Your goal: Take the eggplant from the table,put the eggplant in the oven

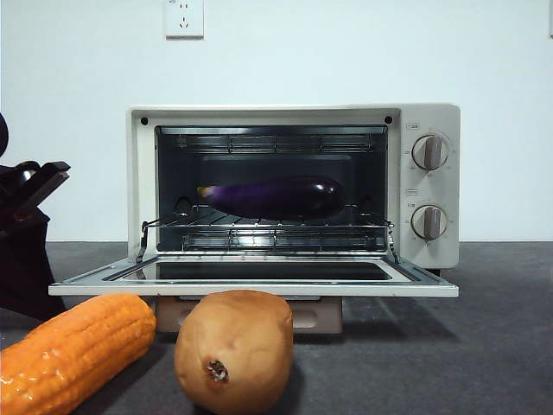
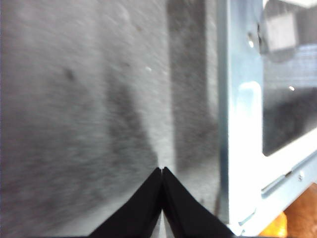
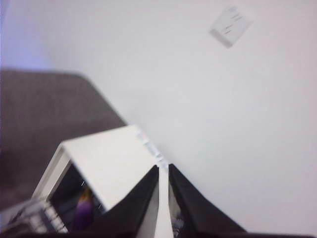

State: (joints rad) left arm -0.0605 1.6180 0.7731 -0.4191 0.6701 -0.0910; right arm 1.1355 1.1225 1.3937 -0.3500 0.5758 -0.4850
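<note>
Potato (image 1: pixel 234 350) nearest, front centre on the surface (image 1: pixel 449 363), upright-ish, dark scar facing the camera. Corn (image 1: pixel 69 353) at its 9 o'clock, lying tilted, near the potato but whether they touch is unclear. Behind both, the oven (image 1: pixel 294 186) with door (image 1: pixel 259 275) dropped flat, its front edge just above and behind the potato. Eggplant (image 1: pixel 278 196) lies lengthwise on the rack (image 1: pixel 268 229) inside the oven, roughly centred, stem end pointing to 9 o'clock, off the surface. Two knobs (image 1: pixel 430 152) stacked on the oven's panel at 3 o'clock of the cavity. Wall socket (image 1: pixel 184 17) on the white wall at 12 o'clock above the oven.

Left hand (image 2: pixel 162 171) pressed together, tips meeting, holding nothing, over bare surface (image 2: pixel 74 124) just beside the open door's metal frame (image 2: pixel 237 124); blurry view. The dark shape (image 1: pixel 30 194) at 9 o'clock of the oven in the front view is probably this arm.

Right hand (image 3: pixel 163 168) nearly closed, thin gap between the tips, holding nothing, raised high above the oven (image 3: pixel 111 166); eggplant (image 3: pixel 81 213) shows purple inside the cavity below it.
</note>
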